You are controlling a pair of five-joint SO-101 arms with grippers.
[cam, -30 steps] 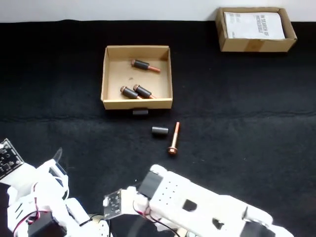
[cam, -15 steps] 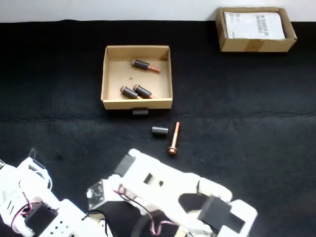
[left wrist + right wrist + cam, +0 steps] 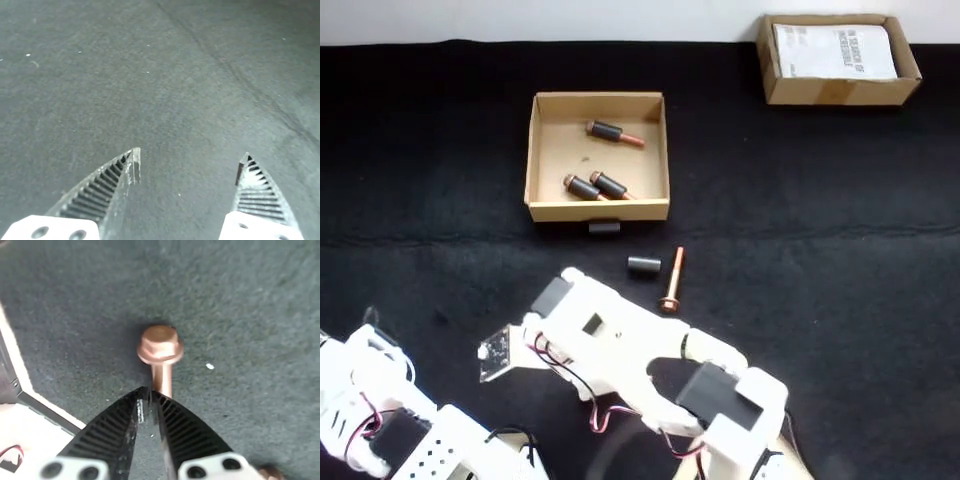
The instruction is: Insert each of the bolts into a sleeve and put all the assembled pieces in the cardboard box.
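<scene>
Status: three assembled pieces [image 3: 608,131] are lodged in the cardboard box [image 3: 597,210], which stands left of the middle of the worktop [image 3: 820,250], toward its far edge. Two bolts are left loose, one under the right arm and one near the middle of the worktop. A sleeve [image 3: 642,266] lies just beside it on the left, apart from it. A second sleeve [image 3: 604,228] is seen against the near wall of the box. A second box [image 3: 835,92] is noted at the far right corner.

Right pincer [image 3: 149,396]: the jaws are drawn almost together, with only a slit between them. One bolt's shank ends at the tips and is not judged to be between them, since it is wider than the slit. Nothing is held.

Left pincer [image 3: 189,157]: spread wide over bare worktop near the near left corner, nothing held.

Step judged in hand: pickup of one of the two bolts left.

Risks:
- If the right pincer is lowered as it stands, the shank would be pushed rather than straddled. The bolt would likely be rolled off in an arc on its flanged head, possibly into the sleeve.
- If the shank is gripped at its very end, little length would be left free for insertion.
- The right arm [image 3: 620,345] overhangs one bolt's head, so the bolt could be swept aside by a low swing.
</scene>
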